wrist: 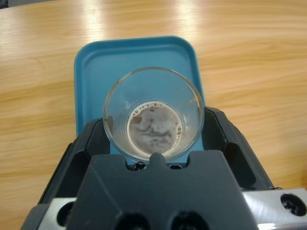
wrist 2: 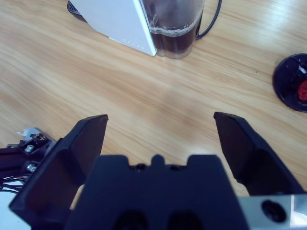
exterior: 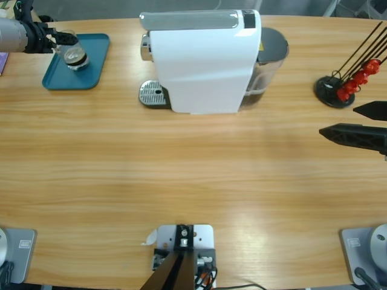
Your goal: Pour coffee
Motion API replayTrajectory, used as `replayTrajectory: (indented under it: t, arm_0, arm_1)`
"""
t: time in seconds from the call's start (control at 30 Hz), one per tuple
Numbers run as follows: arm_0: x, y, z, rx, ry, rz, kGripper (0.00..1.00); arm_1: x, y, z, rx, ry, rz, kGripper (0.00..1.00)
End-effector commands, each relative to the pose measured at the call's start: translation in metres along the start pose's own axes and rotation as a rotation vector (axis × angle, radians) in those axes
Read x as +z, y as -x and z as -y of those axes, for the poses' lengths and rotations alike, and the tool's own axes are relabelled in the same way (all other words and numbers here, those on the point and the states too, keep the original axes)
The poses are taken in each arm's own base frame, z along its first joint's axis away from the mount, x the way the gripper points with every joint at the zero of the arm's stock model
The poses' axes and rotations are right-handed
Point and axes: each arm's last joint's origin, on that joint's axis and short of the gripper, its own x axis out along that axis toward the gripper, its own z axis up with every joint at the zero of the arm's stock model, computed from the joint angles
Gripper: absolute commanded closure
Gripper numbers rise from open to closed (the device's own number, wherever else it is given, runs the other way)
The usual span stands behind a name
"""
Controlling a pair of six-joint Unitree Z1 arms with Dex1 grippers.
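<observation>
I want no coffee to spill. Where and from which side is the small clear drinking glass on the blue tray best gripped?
Grip the small clear drinking glass low on its round side wall, jaws on opposite sides, coming level from the side. It stands upright on the blue tray with an open rim and a shallow layer of coffee, so coming from above seems unwise.

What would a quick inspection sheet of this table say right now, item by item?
Surface: long wooden table, bare in the middle.
Job's things: clear glass with a shallow layer of coffee, over the blue tray; white coffee machine at the back.
Clutter: black stand with red pods.
Grippers: left gripper shut on the glass; right gripper open, holding nothing.
Cables: black cord behind the machine.
Surroundings: grey floor beyond the table's back edge.
</observation>
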Motion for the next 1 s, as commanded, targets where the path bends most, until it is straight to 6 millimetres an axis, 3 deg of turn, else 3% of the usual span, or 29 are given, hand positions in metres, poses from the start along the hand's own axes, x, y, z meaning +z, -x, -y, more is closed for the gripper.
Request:
replayTrajectory:
  t: [0.03, 0.23, 0.3, 0.33, 0.43, 0.7, 0.83, 1.0]
  arm_0:
    - [-0.024, -0.020, -0.008, 0.041, 0.017, -0.092, 1.000]
    - [-0.026, -0.023, -0.007, 0.043, 0.012, -0.099, 0.979]
    - [-0.025, -0.022, -0.006, 0.023, 0.003, -0.096, 0.179]
    - [-0.025, -0.020, -0.006, 0.019, -0.006, -0.095, 0.080]
    - [-0.024, -0.011, 0.000, 0.011, -0.032, -0.078, 0.008]
    - [-0.010, 0.020, 0.013, -0.017, -0.061, 0.011, 0.004]
    - [0.006, 0.073, 0.020, -0.011, -0.086, 0.033, 0.013]
    - [-0.008, 0.132, 0.017, -0.010, -0.091, -0.020, 0.013]
  arm_1:
    - [0.000, -0.005, 0.000, 0.010, -0.020, -0.018, 0.000]
    - [0.000, -0.005, 0.000, 0.010, -0.020, -0.017, 0.000]
    - [0.000, -0.005, 0.000, 0.010, -0.020, -0.019, 0.000]
    - [0.000, -0.005, 0.000, 0.010, -0.020, -0.018, 0.000]
    - [0.000, -0.005, 0.000, 0.010, -0.020, -0.017, 0.000]
    - [-0.001, -0.003, 0.001, 0.012, -0.019, -0.009, 0.000]
    - [-0.002, 0.000, 0.001, 0.013, -0.018, 0.003, 0.000]
    - [-0.003, 0.005, 0.001, 0.014, -0.011, 0.020, 0.000]
